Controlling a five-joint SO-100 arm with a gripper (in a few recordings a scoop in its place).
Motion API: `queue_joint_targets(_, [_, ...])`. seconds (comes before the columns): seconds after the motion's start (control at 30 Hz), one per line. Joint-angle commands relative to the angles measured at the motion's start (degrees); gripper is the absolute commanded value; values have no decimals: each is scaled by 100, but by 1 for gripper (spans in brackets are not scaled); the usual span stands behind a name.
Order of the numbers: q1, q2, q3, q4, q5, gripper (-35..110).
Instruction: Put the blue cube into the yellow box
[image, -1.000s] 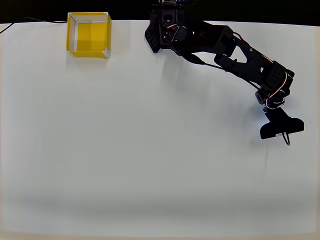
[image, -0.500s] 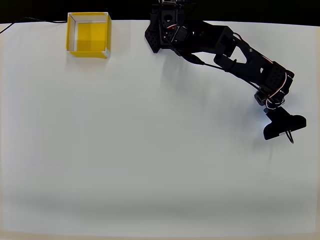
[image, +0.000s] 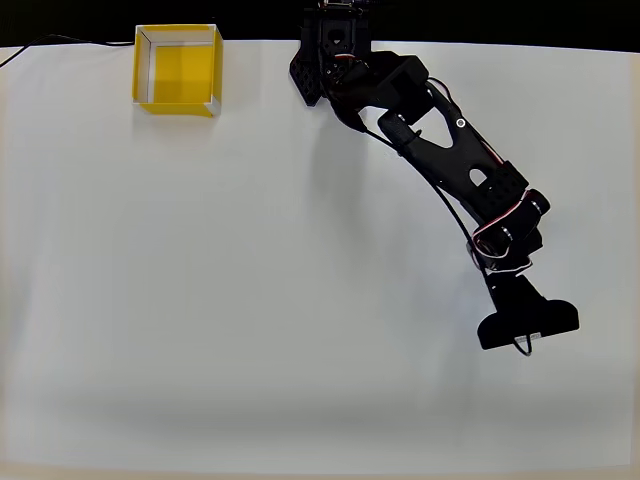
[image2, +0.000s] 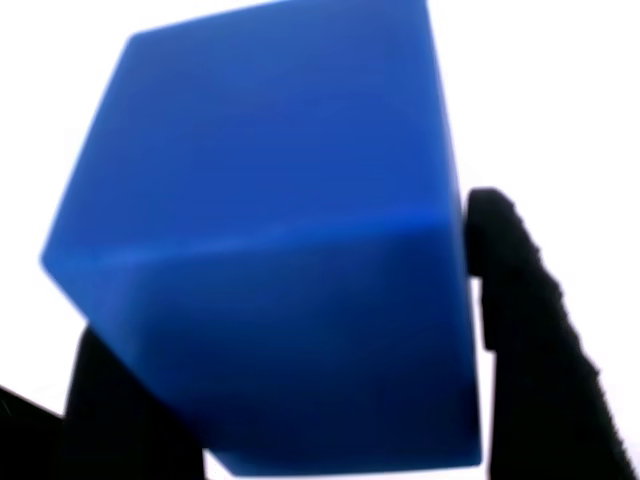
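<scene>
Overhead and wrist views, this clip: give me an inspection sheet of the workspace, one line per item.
Surface: white table, bare.
Job's things: yellow box at the far left edge, nothing inside; blue cube held between dark fingers in the wrist view.
Clutter: nothing seen.
Hand: hand at the right, shut on the cube.
Cables: black cable running off the top left; wires along the arm.
Surroundings: dark band behind the table.

white table (image: 250, 300) seen in overhead view; yellow box (image: 177, 68) set at far-left edge, arm base (image: 330, 60) mounted at far edge.
</scene>
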Motion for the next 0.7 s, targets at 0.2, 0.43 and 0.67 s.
queue_joint_targets(0.2, [2742, 2496, 167, -97, -1424, 12])
queue_joint_targets(0.43, [4729, 3428, 967, -149, -2030, 12])
queue_joint_targets(0.67, [6847, 3973, 1283, -97, -2408, 12])
